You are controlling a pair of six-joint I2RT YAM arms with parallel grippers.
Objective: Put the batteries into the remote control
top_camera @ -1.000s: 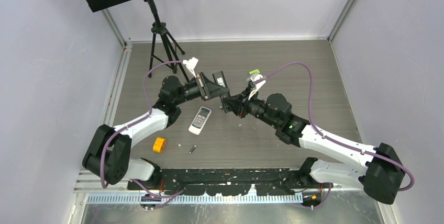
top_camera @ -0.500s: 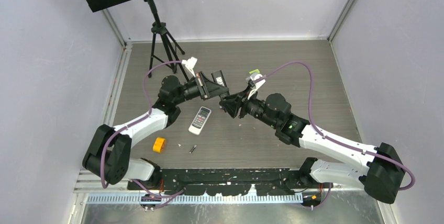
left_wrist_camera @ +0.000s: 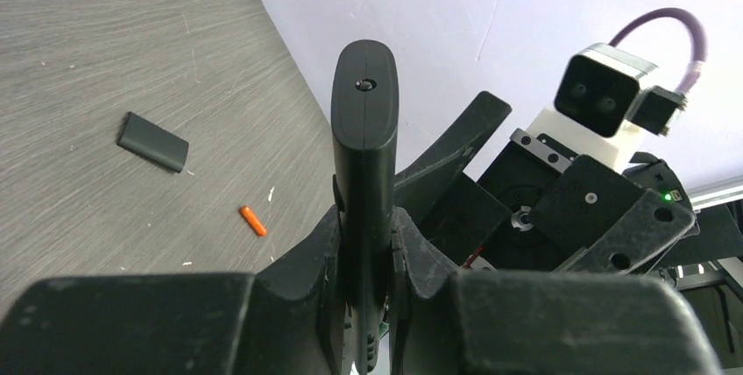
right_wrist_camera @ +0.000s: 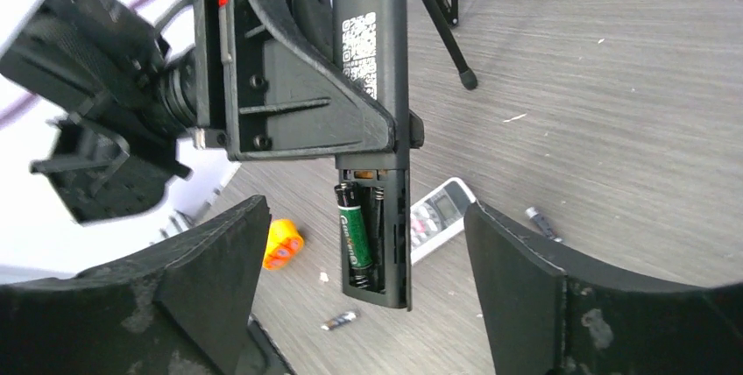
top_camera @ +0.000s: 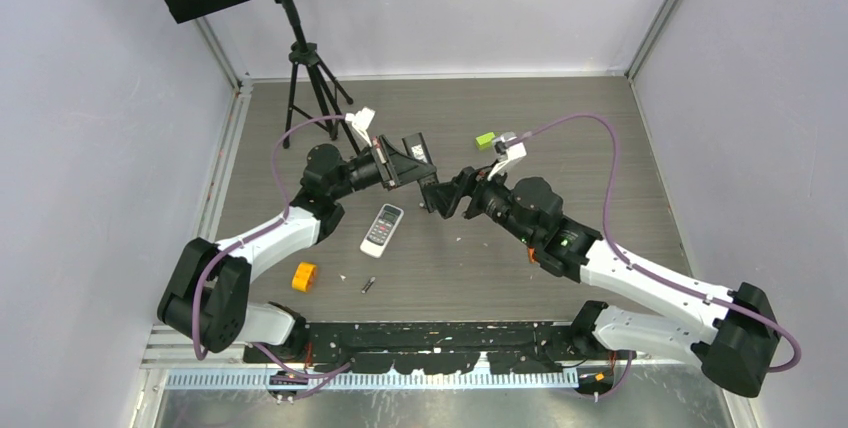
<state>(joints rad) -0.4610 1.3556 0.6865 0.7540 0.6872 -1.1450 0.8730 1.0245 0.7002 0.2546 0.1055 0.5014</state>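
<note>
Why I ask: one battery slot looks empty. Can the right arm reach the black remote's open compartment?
Probably yes: the right gripper stands open facing the compartment, nothing between them, and the left gripper clamps the black remote clear of it.

The table [right_wrist_camera: 613,86] is seen as a grey wood-grain board with a matt, lightly scratched face. The black remote [right_wrist_camera: 372,33] is made of smooth matt plastic, and the battery [right_wrist_camera: 355,233] inside it is wrapped in glossy green film. The fingers [right_wrist_camera: 543,296] of the right gripper [right_wrist_camera: 364,210] are formed of rough, scuffed matt black plastic.
</note>
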